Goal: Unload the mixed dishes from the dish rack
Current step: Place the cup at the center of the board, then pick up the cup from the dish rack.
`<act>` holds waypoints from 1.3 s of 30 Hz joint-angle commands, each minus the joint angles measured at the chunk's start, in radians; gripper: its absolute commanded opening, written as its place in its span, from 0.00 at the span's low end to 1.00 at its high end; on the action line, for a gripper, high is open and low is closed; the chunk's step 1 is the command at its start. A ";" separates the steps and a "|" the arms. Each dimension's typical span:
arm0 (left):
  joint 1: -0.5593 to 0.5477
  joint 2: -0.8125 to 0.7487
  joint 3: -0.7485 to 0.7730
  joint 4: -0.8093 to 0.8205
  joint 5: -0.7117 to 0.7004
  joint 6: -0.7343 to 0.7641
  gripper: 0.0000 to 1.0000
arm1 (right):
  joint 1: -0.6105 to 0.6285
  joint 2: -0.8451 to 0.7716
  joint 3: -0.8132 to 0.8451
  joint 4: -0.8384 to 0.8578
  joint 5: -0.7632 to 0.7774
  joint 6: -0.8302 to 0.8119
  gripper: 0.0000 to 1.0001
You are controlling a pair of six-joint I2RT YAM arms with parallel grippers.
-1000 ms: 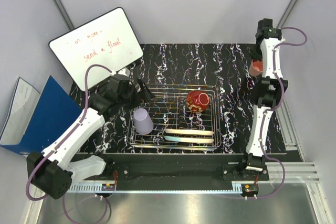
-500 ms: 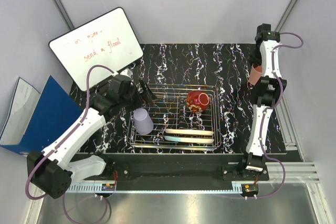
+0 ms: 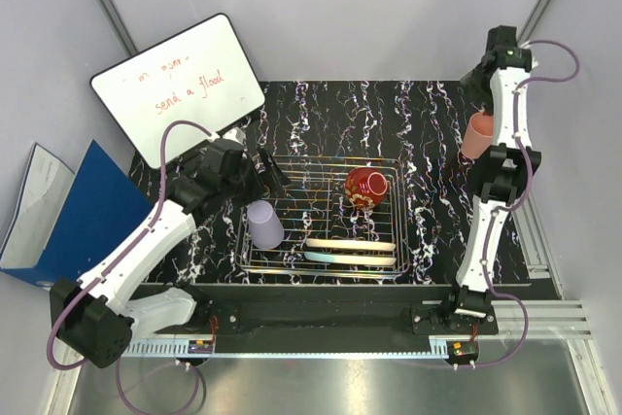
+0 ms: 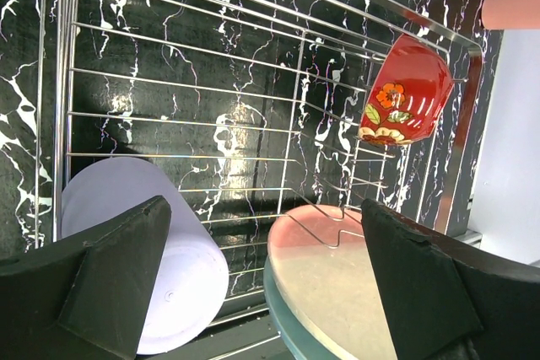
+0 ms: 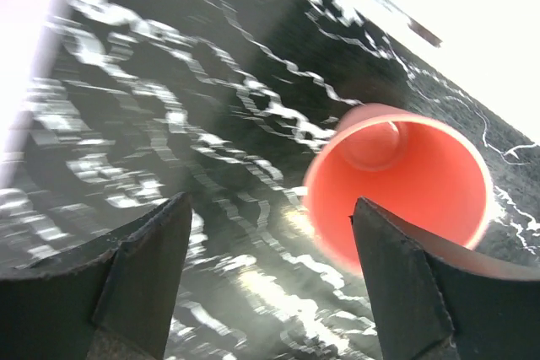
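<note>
The dish rack (image 3: 321,158) holds a lavender cup (image 3: 264,224) standing upside down at the left, a red patterned bowl (image 3: 365,188) tipped on edge at the right, and two plates (image 3: 350,245) stacked along the front. My left gripper (image 3: 270,166) hovers open over the rack's back left. In the left wrist view the lavender cup (image 4: 192,276) and the pink/cream plate (image 4: 337,276) lie between its fingers, untouched. A salmon-pink cup (image 3: 476,136) stands upright on the table at the right. My right gripper (image 5: 270,204) is open just above it, and the cup (image 5: 405,174) sits by the right finger.
A whiteboard (image 3: 180,85) with red writing leans at the back left, close to the left arm. A blue folder (image 3: 73,216) lies off the table's left side. The salmon cup stands near the table's right edge, beside the right arm's upper link.
The right gripper opened, let go of the salmon-pink cup and rose a little. The cup now stands free on the table. The left arm has barely moved.
</note>
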 commanded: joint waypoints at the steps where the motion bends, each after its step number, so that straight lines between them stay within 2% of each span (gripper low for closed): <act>1: -0.007 -0.022 0.024 0.006 -0.022 0.048 0.99 | -0.001 -0.172 0.085 0.036 -0.045 0.028 0.88; 7: -0.010 -0.037 0.099 -0.022 -0.138 0.189 0.99 | 0.095 -0.344 0.128 0.003 -0.080 -0.055 0.98; 10: -0.010 -0.034 0.150 -0.054 -0.220 0.250 0.99 | 0.274 -0.484 -0.014 0.066 -0.030 -0.145 1.00; 11: -0.010 -0.027 0.163 -0.086 -0.221 0.272 0.99 | 0.372 -0.593 -0.201 0.113 0.010 -0.202 1.00; 13: -0.011 0.006 0.200 -0.125 -0.222 0.312 0.99 | 0.457 -0.733 -0.451 0.328 0.021 -0.234 1.00; 14: -0.011 0.013 0.207 -0.161 -0.220 0.320 0.99 | 0.500 -0.890 -0.731 0.426 -0.011 -0.219 1.00; 15: -0.014 0.018 0.208 -0.174 -0.220 0.324 0.99 | 0.507 -0.968 -0.866 0.623 -0.043 -0.203 0.99; 17: -0.027 0.000 0.184 -0.185 -0.228 0.334 0.99 | 0.530 -1.152 -1.153 0.809 -0.127 -0.169 1.00; 20: -0.051 -0.057 0.125 -0.183 -0.240 0.344 0.99 | 0.579 -1.281 -1.321 0.844 -0.146 -0.192 1.00; 28: -0.142 -0.126 0.047 -0.183 -0.263 0.315 0.99 | 0.720 -1.504 -1.576 0.869 -0.129 -0.158 1.00; 37: -0.218 -0.096 -0.071 -0.146 -0.269 0.262 0.99 | 0.816 -1.553 -1.710 0.865 -0.083 -0.120 1.00; 39: -0.218 -0.079 -0.080 -0.133 -0.271 0.265 0.95 | 0.827 -1.555 -1.719 0.866 -0.072 -0.116 1.00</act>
